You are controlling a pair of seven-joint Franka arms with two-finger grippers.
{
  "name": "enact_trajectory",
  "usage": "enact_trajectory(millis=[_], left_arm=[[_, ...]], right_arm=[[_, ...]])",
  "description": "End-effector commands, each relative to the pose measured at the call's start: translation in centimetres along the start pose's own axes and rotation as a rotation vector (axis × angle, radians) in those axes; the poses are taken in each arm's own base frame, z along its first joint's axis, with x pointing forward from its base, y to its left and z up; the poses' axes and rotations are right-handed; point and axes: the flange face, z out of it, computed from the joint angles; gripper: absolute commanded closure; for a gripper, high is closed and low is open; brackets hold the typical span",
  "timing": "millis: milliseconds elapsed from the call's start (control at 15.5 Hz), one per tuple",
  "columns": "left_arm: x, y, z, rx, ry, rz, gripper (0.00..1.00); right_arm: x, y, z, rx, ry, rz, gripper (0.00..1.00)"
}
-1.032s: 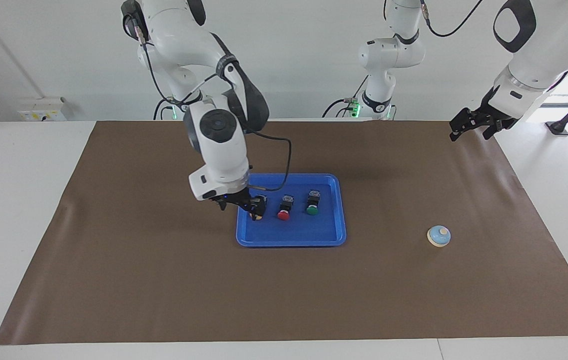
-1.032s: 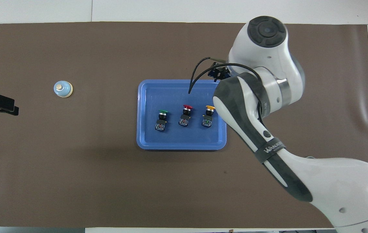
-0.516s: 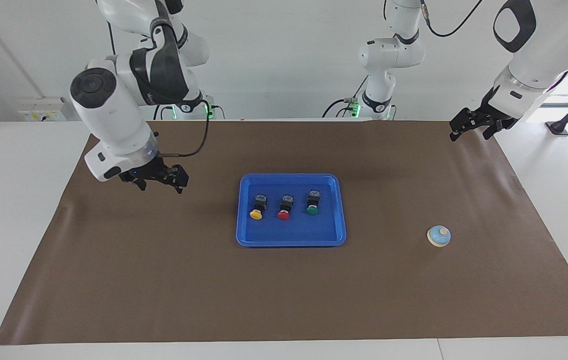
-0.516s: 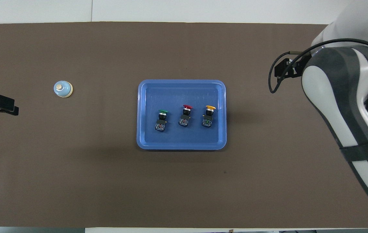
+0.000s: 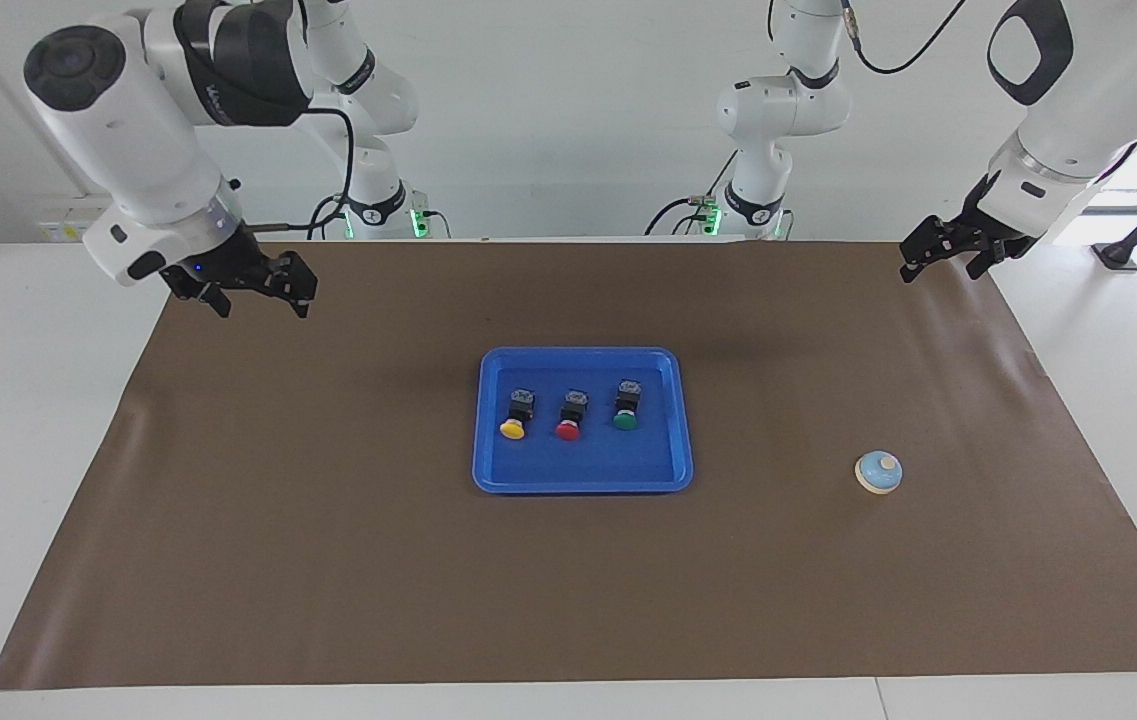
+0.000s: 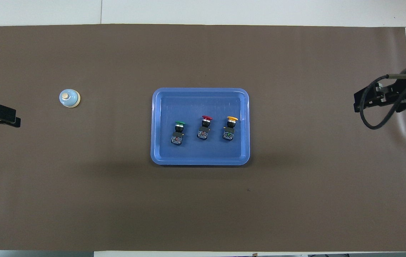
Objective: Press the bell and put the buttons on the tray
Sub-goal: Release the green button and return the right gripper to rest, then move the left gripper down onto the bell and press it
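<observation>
The brown mat [image 5: 568,560] covers the table, with the blue tray [image 5: 583,475] at its centre and the bell [image 5: 878,472] standing on the mat well apart from the tray, toward the left arm's end. Both arms wait raised over the mat's ends: the right gripper [image 5: 253,290] stands with fingers spread and empty, while I cannot tell how the left gripper [image 5: 948,255] is set. Inside the tray lie the yellow button [image 5: 515,418], red button [image 5: 570,415] and green button [image 5: 626,406] in a row, apart from one another.

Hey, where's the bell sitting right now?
The bell sits on the brown mat toward the left arm's end of the table, apart from the blue tray and slightly farther from the robots than the buttons.
</observation>
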Motion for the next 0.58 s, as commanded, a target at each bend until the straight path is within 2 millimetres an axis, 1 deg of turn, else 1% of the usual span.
enact_trajectory(millis=[0, 65, 194, 387, 516], left_arm=[[0.9, -0.1, 1.1, 0.014, 0.08, -0.016, 1.0], [1.6, -0.1, 2.0, 0.013, 0.078, -0.015, 1.0], [3.9, -0.6, 4.5, 0.011, 0.087, -0.026, 1.0], [7.9, -1.0, 9.2, 0.013, 0.091, -0.031, 1.0], [10.1, -0.9, 12.3, 0.014, 0.11, -0.027, 1.0]], right_arm=[[-1.2, 0.7, 1.1, 0.016, -0.006, -0.016, 0.0], [-1.1, 1.0, 1.2, 0.017, 0.0, -0.016, 0.0], [-0.5, 1.6, 1.5, 0.018, 0.015, -0.01, 0.0], [-0.5, 2.1, 1.6, 0.017, 0.012, -0.009, 0.0], [-0.6, 2.2, 1.5, 0.019, 0.012, -0.004, 0.0]])
